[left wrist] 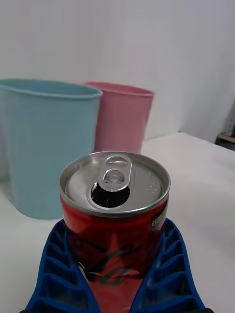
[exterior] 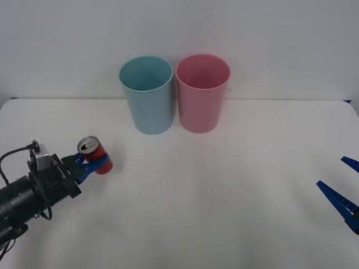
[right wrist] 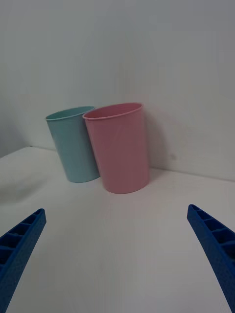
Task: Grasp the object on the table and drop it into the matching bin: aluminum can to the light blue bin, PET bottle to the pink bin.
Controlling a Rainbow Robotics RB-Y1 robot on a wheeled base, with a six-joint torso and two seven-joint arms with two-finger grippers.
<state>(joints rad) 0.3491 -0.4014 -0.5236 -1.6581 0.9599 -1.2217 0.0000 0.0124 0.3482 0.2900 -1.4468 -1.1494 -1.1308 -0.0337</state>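
Stretching wide and white, the surface [exterior: 235,190] is carrying the light blue bin [exterior: 147,94] and the pink bin [exterior: 202,92] touching side by side at the back. Near the left edge, the left tool [exterior: 90,165] is clenching the aluminum can [exterior: 95,154] — tilted, mouth open. Carrying it level over the blue rim before letting go is looking wisest. The right tool [exterior: 343,188] is waiting spread open at the right edge.

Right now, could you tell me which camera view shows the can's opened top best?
The left wrist view: the can fills the picture, its silver top, pull tab and open mouth clear, held between the left gripper fingers. The front view shows the can small, leaning, above the table. The right wrist view faces the bins.
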